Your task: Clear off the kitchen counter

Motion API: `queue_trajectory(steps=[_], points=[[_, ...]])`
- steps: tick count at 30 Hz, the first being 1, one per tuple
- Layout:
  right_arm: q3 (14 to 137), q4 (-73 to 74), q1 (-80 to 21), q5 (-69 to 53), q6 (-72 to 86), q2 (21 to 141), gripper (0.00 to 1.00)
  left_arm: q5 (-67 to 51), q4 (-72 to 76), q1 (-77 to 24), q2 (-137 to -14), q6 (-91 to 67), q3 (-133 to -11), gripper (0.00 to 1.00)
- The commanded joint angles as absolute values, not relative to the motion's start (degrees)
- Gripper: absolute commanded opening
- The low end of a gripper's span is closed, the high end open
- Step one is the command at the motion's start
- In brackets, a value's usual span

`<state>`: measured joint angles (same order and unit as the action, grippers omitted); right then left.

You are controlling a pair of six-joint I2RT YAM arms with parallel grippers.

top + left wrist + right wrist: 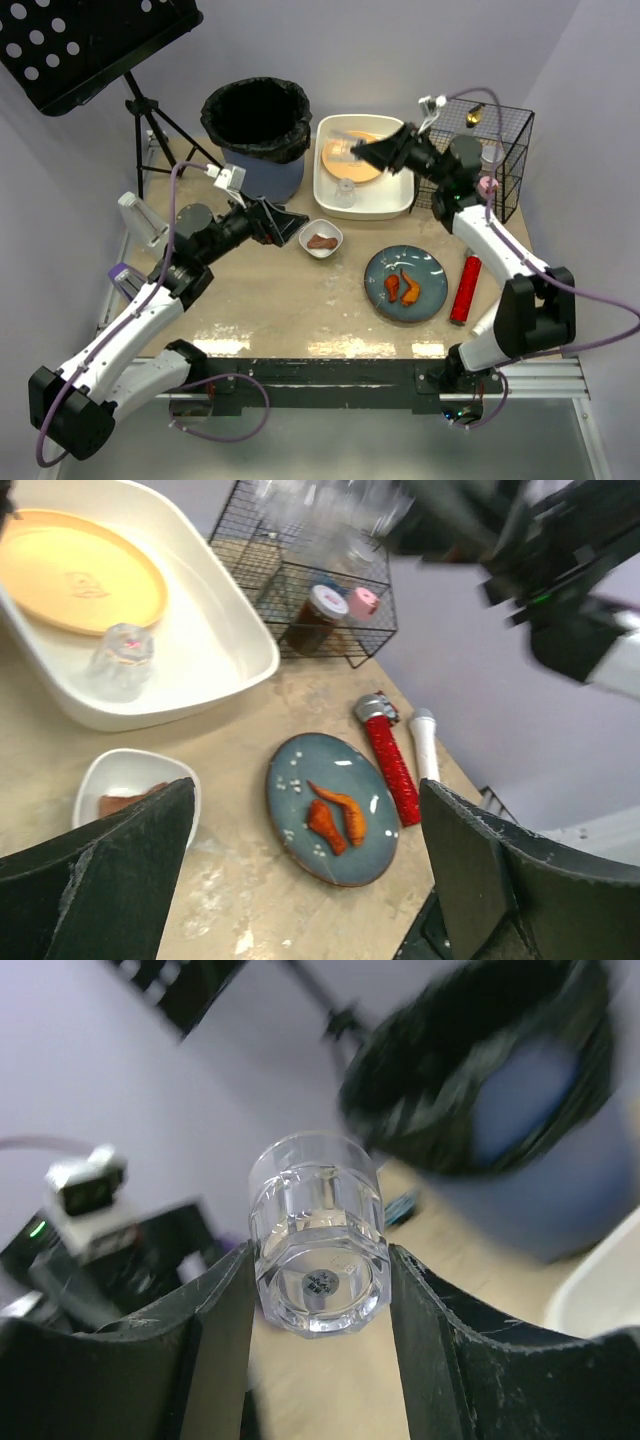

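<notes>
Because the white tub (370, 214) at twelve o'clock on the surface (300, 305) serves as the dish collector, the right end effector (365, 152) hangs over it, clamped on a clear glass (318, 1250). It is likely to set this beside the other glass (344, 192) and the orange plate (338, 160). The left end effector (292, 228) gapes wide and empty beside the small bowl (321, 238). The blue plate (405, 283) with scraps lies at the bowl's four o'clock, with a red cylinder (465, 290) beyond.

Left arm (120, 338) and right arm (500, 247), bolted at the kitchen counter's (300, 315) near edge: white shells, black joints, scuffed black fingers (110, 880), lilac cables (176, 195), white wrist cameras (228, 178).
</notes>
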<state>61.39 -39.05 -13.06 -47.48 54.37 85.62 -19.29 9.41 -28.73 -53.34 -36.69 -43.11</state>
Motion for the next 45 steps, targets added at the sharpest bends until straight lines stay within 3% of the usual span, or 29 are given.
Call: queue_trajectory(steps=[1,9,20,38,41,45], points=[[75.1,-3.0,-13.5,-21.8,22.3,83.6,0.0,-15.7,4.7,-27.4,-52.6,-33.4,-41.8,0.98],[94.4,19.7,-14.3,-1.9,13.5,97.6,0.0,-15.5,3.4,-27.3,-55.9,-32.1,-41.2,0.98],[115.2,39.1,-17.5,10.1,10.0,114.2,0.0,-15.1,0.2,-27.3,-57.6,-28.7,-42.0,0.97],[117.0,43.4,-21.4,15.8,9.8,123.1,0.0,-14.9,-2.3,-27.3,-57.1,-27.7,-40.3,0.96],[116.3,43.2,-21.4,15.2,9.7,124.0,0.03,-14.9,-2.3,-27.3,-57.3,-27.9,-40.2,0.96],[115.0,42.6,-21.4,14.4,9.6,124.9,0.15,-14.5,-2.1,-27.2,-57.1,-27.9,-40.0,0.96]])
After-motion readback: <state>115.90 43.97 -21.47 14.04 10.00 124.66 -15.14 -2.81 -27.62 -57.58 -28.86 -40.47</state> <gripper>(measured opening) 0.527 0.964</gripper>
